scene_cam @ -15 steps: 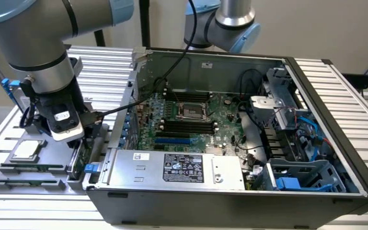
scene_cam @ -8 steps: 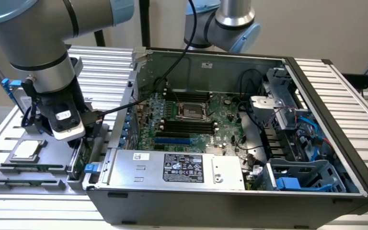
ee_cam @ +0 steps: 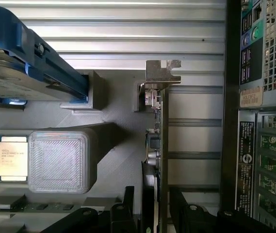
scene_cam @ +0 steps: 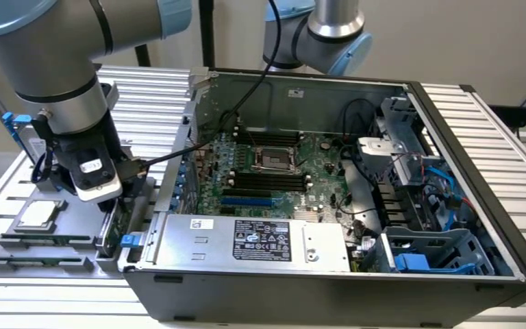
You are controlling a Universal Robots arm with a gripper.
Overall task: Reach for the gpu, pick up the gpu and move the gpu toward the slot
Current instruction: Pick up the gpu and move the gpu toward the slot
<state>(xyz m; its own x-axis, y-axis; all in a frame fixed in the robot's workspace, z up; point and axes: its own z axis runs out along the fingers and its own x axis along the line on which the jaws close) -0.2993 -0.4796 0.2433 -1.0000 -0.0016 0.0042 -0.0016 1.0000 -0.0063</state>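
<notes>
The gpu (ee_cam: 163,145) stands on edge in a grey holder (ee_cam: 113,160), a thin green card with its metal bracket (ee_cam: 162,73) at the far end. In the exterior view the gpu (scene_cam: 109,232) is a dark sliver just outside the case wall, on the exterior view's left. My gripper (ee_cam: 154,216) is open right above it, one black finger (ee_cam: 123,213) on each side of the card's near end, with gaps still showing. The gripper (scene_cam: 112,205) hangs low over the holder. The blue slot (scene_cam: 244,203) lies on the motherboard inside the open case.
A silver hard drive with blue rails (ee_cam: 26,63) leans in the holder beside the card. A square processor chip (ee_cam: 10,158) and memory sticks (scene_cam: 44,240) sit nearby. The case wall (scene_cam: 176,205), power supply (scene_cam: 254,240) and a second arm (scene_cam: 331,34) stand close.
</notes>
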